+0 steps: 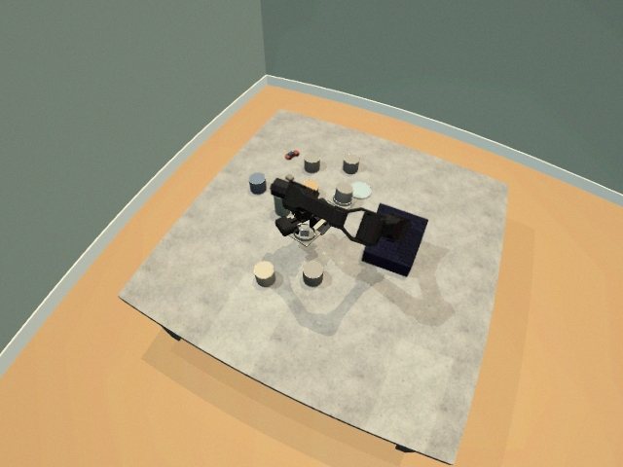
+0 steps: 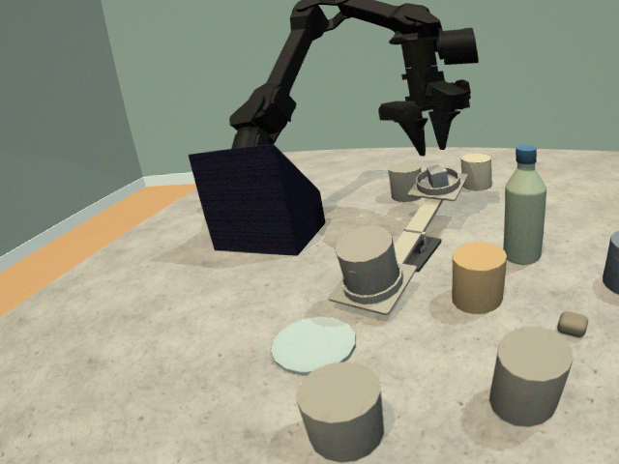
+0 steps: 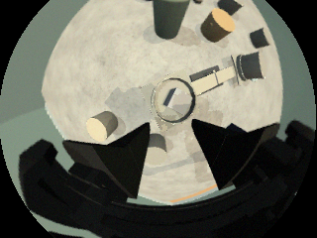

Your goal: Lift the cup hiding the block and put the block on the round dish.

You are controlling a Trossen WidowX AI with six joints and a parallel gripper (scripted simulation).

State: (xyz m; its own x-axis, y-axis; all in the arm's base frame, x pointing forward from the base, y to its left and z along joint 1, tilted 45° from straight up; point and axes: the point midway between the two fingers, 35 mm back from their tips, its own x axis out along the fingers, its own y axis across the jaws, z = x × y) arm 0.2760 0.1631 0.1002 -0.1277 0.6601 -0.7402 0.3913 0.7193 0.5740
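The grey block (image 1: 305,233) (image 2: 437,176) (image 3: 173,99) lies uncovered inside the ring at one end of the balance (image 2: 422,216) (image 3: 204,85). My gripper (image 2: 432,151) (image 3: 170,123) is open and empty, pointing down above that end, with its fingertips clear of the block. One grey cup (image 1: 344,193) (image 2: 367,262) (image 3: 252,66) stands in the ring at the balance's other end. Another grey cup (image 1: 312,274) (image 2: 402,184) (image 3: 157,144) stands on the table beside the block's end. The pale round dish (image 1: 362,190) (image 2: 312,344) lies beyond the cup-bearing end, with nothing on it.
A green bottle (image 2: 523,219) (image 3: 168,20) and an orange cylinder (image 2: 478,279) (image 3: 218,25) stand beside the balance. A cream cylinder (image 1: 264,273) (image 2: 476,172) (image 3: 102,125) stands near its block end. Two grey cylinders (image 1: 350,163) (image 2: 340,412) (image 1: 311,162) (image 2: 531,377) stand near the dish's side.
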